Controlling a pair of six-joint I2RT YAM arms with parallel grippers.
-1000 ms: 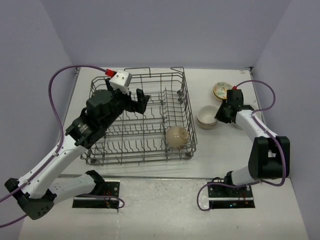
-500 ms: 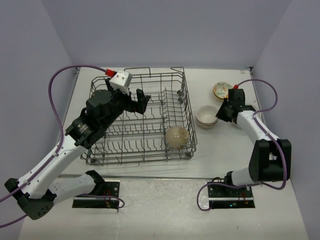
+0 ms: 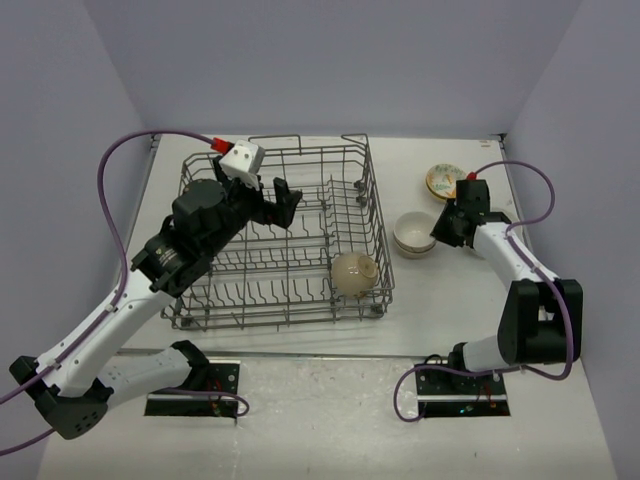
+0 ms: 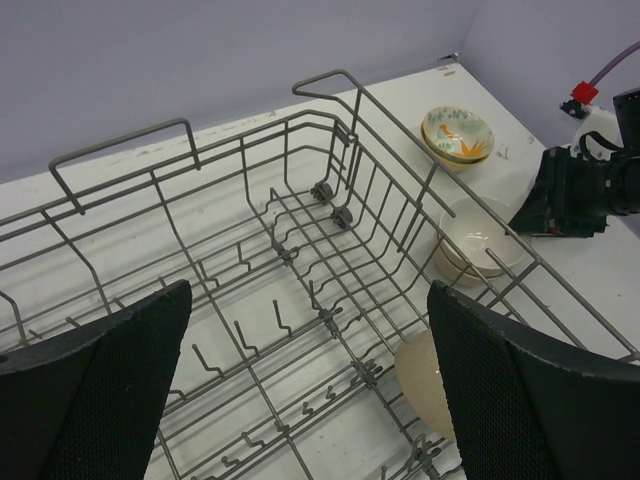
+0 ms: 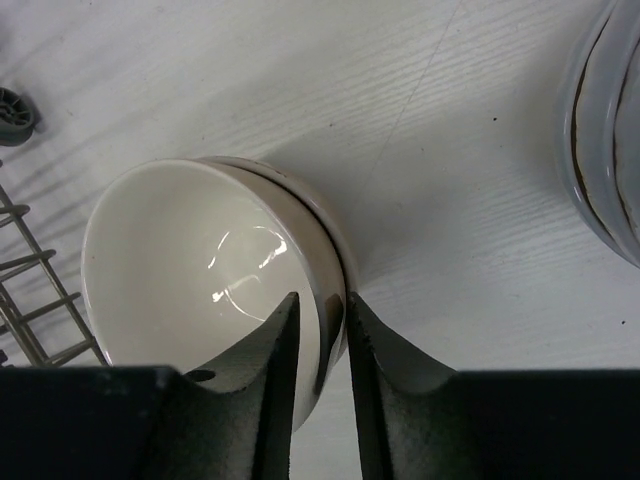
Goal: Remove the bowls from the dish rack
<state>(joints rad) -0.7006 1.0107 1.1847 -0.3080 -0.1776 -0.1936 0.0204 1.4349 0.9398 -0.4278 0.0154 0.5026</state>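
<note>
The grey wire dish rack (image 3: 376, 215) holds one beige bowl (image 3: 353, 273) tipped on its side in the near right corner, also visible in the left wrist view (image 4: 425, 380). My left gripper (image 3: 272, 205) hovers open above the rack's middle (image 4: 310, 400), holding nothing. To the right of the rack stands a stack of beige bowls (image 3: 413, 233). My right gripper (image 5: 322, 310) is shut on the rim of the top bowl (image 5: 190, 260), one finger inside and one outside. A yellow painted bowl (image 3: 444, 180) tops a stack farther back.
The rim of the stack's lower bowl (image 5: 320, 215) shows just behind the gripped bowl. Pale bowls (image 5: 610, 120) sit close on the right of the right wrist view. The rack's wires (image 5: 30, 290) and a small wheel (image 5: 15, 115) lie to its left.
My right gripper has shifted slightly and kept its opening on the top bowl's rim. The left arm has not moved.
</note>
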